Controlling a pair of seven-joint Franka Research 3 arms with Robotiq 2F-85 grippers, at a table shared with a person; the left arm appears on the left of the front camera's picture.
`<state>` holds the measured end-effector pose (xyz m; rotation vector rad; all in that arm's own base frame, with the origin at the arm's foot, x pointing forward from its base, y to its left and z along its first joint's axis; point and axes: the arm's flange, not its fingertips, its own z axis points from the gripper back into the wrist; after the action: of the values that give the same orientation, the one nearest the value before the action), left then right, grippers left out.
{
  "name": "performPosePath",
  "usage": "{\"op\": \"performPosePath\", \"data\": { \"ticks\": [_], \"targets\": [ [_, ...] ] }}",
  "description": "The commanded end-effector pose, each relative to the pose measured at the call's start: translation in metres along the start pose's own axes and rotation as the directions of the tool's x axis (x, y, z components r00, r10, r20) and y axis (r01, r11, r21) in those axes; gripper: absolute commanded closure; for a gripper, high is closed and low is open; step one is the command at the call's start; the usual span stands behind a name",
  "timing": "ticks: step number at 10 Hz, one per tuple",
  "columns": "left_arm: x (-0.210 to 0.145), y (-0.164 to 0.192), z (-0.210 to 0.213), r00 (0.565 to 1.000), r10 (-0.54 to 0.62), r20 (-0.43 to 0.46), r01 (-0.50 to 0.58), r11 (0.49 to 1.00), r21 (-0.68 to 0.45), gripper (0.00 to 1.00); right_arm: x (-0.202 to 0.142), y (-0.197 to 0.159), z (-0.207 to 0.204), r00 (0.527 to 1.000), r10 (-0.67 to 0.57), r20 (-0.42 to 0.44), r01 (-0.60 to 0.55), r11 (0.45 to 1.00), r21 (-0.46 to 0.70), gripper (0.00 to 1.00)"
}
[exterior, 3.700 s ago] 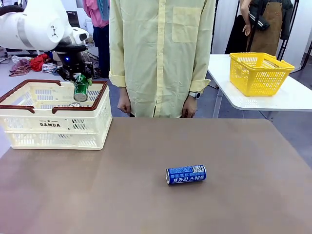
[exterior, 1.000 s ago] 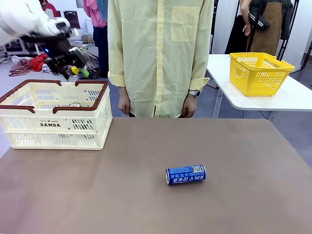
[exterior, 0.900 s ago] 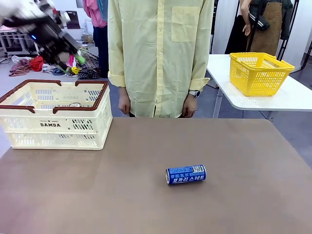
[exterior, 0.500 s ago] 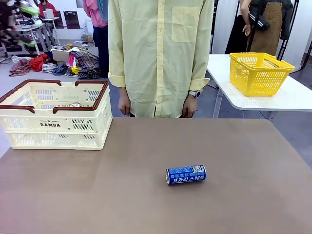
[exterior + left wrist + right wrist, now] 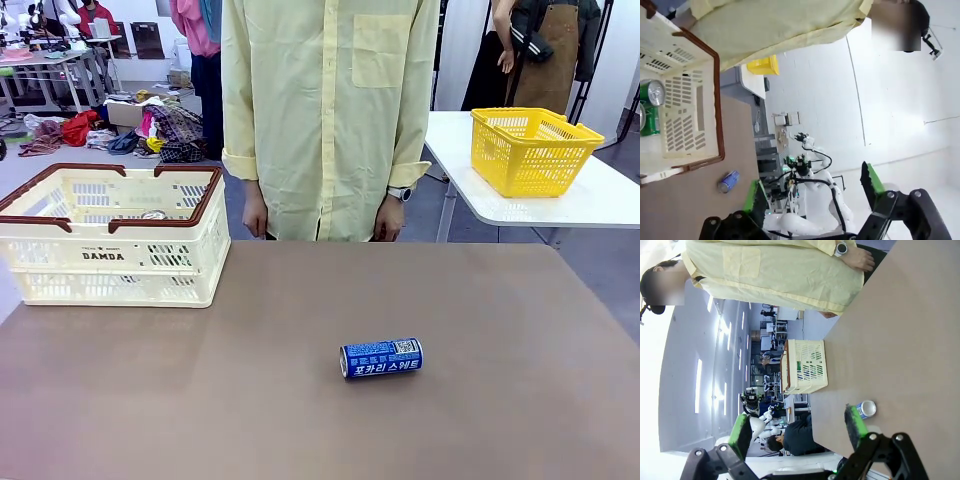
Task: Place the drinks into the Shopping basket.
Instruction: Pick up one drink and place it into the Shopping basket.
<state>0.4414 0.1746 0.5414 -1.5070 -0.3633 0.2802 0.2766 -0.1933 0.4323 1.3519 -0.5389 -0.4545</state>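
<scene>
A blue drink can (image 5: 381, 358) lies on its side in the middle of the brown table. The cream Shopping basket (image 5: 110, 258) stands at the table's far left; a silver can top (image 5: 153, 214) shows inside it. In the left wrist view my left gripper (image 5: 812, 192) is open and empty, high above the basket (image 5: 687, 120), which holds two green cans (image 5: 652, 93); the blue can (image 5: 728, 181) lies farther off. My right gripper (image 5: 797, 427) is open and empty too, off the table's edge, with the blue can (image 5: 867, 409) near one fingertip and the basket (image 5: 802, 367) beyond.
A person in a pale yellow shirt (image 5: 330, 110) stands at the far edge of the table (image 5: 300, 300), hands hanging down. A yellow mesh basket (image 5: 530, 150) sits on a white side table at the right.
My left gripper, which held a green can over the basket, has let it go, then risen and swung away to the upper left, out of the front view. The blue can has not moved.
</scene>
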Motion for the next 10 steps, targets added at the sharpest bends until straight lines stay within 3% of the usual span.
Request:
{"op": "performPosePath", "data": {
  "ticks": [1,10],
  "targets": [
    [-0.0105,-0.0316,0.0079,1.000,-0.010,-0.022,0.010,1.000,-0.002,0.00,0.0037,0.0024,-0.0014,1.000,0.019,0.011,-0.019,1.000,0.023,0.00],
    [-0.0105,-0.0316,0.0079,1.000,-0.010,-0.022,0.010,1.000,-0.002,0.00,0.0037,0.0024,-0.0014,1.000,0.019,0.011,-0.019,1.000,0.023,0.00]
  ]
}}
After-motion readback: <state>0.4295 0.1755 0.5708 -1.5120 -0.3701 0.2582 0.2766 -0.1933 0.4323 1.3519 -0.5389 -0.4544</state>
